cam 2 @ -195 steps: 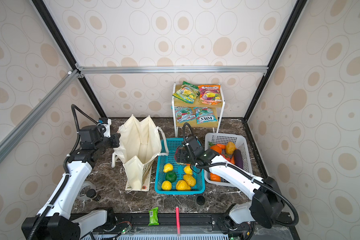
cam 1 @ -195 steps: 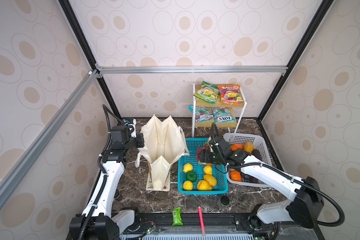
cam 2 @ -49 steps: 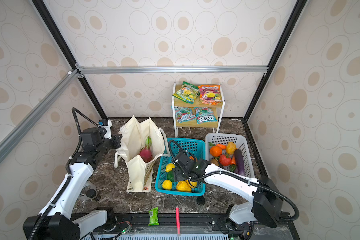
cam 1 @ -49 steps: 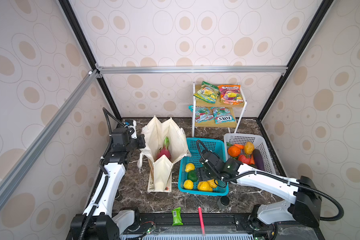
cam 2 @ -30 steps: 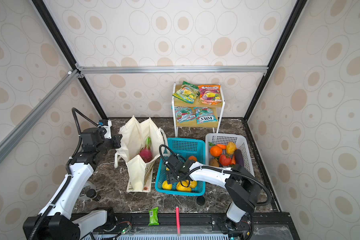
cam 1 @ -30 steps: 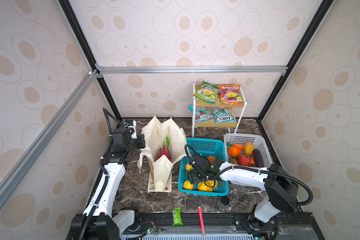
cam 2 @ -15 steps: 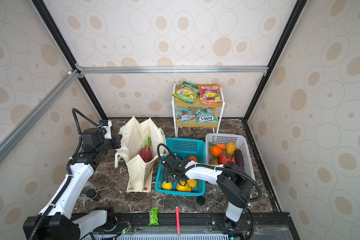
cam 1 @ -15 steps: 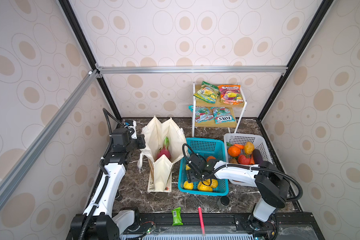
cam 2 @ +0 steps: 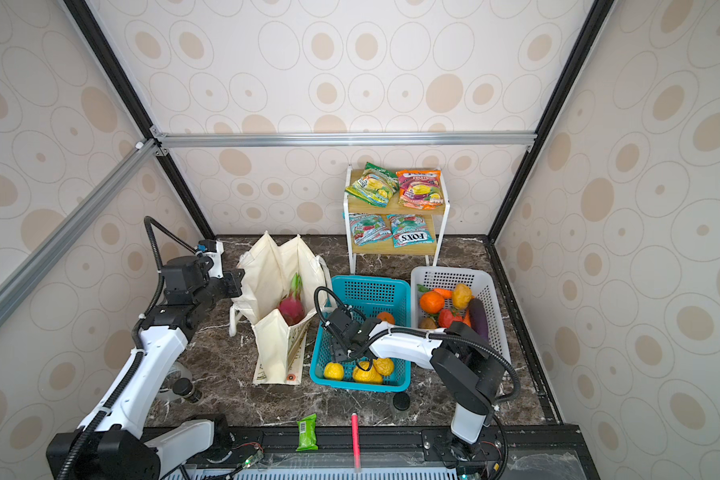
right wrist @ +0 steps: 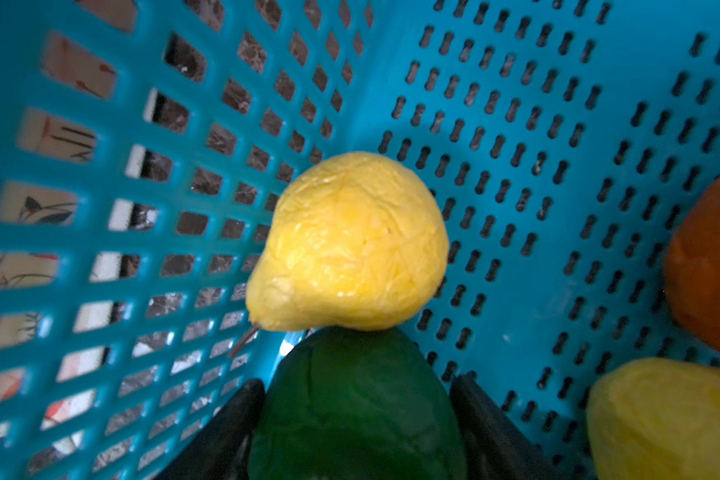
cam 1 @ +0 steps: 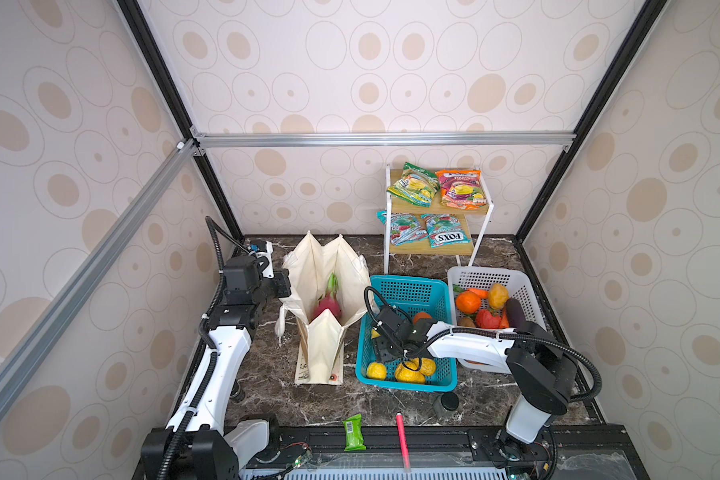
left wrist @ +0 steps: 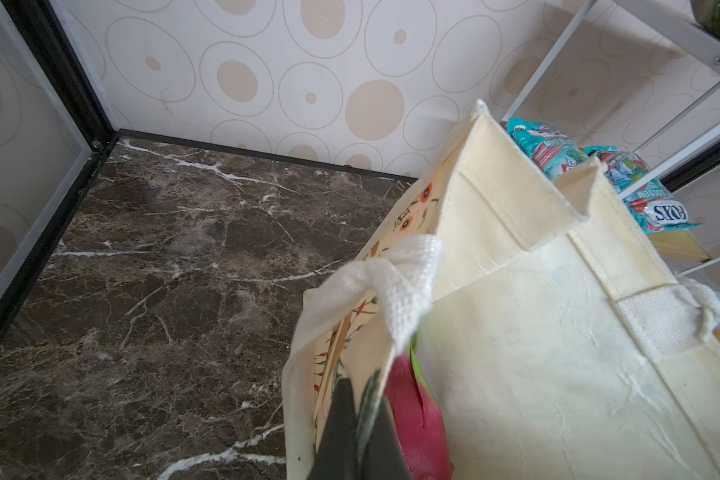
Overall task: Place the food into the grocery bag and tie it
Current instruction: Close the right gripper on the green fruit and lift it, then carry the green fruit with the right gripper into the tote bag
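Note:
The cream grocery bag stands open with a pink dragon fruit inside. My left gripper is shut on the bag's left rim by the white handle. My right gripper is down in the blue basket. Its fingers are open on both sides of the dark green fruit, which rests on the basket floor against a yellow pear-shaped fruit. More yellow fruit lies at the basket's front.
A white basket on the right holds an orange, an eggplant and other produce. The back shelf carries green and orange packets above teal ones. A green bar and a red stick lie at the front edge.
My right gripper has moved left and down inside the blue basket, and its jaws have narrowed around the dark green fruit. The left arm and the bag have not moved.

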Controlling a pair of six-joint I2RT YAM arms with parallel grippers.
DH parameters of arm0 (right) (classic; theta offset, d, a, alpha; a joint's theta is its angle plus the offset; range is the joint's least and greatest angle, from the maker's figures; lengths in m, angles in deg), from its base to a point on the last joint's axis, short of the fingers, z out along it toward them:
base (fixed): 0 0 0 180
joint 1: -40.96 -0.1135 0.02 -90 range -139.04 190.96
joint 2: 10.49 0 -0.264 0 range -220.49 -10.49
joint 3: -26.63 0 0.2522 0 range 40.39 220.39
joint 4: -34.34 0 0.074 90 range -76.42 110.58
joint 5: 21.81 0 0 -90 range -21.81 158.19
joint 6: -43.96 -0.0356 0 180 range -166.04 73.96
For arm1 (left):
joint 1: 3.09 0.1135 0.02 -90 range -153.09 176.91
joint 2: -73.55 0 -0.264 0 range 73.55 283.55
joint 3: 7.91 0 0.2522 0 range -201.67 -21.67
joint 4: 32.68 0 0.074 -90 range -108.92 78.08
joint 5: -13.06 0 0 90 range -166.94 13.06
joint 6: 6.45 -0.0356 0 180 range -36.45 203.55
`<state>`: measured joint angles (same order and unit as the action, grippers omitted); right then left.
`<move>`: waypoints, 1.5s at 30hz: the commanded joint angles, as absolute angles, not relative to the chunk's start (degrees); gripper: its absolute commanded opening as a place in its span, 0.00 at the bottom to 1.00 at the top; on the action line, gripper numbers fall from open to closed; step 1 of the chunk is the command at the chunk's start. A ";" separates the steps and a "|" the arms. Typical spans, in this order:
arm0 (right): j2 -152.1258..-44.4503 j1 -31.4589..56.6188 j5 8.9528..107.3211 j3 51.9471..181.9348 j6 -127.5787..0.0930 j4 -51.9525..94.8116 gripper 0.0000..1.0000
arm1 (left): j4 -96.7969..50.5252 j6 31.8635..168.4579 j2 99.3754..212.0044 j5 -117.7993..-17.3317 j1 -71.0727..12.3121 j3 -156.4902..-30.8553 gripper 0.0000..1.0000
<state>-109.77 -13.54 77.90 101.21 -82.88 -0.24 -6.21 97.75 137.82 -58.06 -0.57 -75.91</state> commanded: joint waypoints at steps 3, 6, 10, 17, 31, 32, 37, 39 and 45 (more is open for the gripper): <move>-107.16 -13.29 80.01 99.52 -83.46 -1.61 0.69 | -6.61 98.08 136.48 -57.91 -0.28 -76.01 0.00; -103.10 -13.28 80.57 97.78 -83.44 -2.24 0.68 | -6.62 98.06 136.41 -57.96 -0.32 -75.86 0.00; -95.66 -13.24 80.88 93.50 -81.21 0.55 0.67 | -7.25 98.32 136.29 -57.86 -0.28 -75.15 0.00; -84.10 -12.20 77.78 89.75 -75.48 4.56 0.67 | -7.67 98.72 136.39 -57.56 -0.32 -75.13 0.00; -74.42 -8.01 71.33 92.41 -73.34 4.31 0.67 | -7.87 98.51 136.74 -57.16 -0.29 -75.37 0.00; -74.47 -8.03 71.35 93.45 -72.75 3.94 0.67 | -7.87 98.51 136.74 -57.12 -0.28 -75.46 0.00; -78.27 -8.00 72.52 101.16 -69.43 0.79 0.67 | -7.51 98.36 137.27 -56.90 -0.29 -76.38 0.00; -81.64 -8.08 73.23 105.99 -67.57 -0.89 0.66 | -7.74 98.51 137.27 -56.79 -0.28 -76.31 0.00; -92.56 -8.24 69.29 120.11 -65.73 -1.80 0.65 | -6.97 98.25 137.36 -56.46 -0.29 -76.74 0.00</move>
<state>-89.49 -8.36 71.37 116.07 -67.89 -0.20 -7.08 98.17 137.51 -57.69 -0.57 -75.25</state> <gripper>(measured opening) 0.659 0.048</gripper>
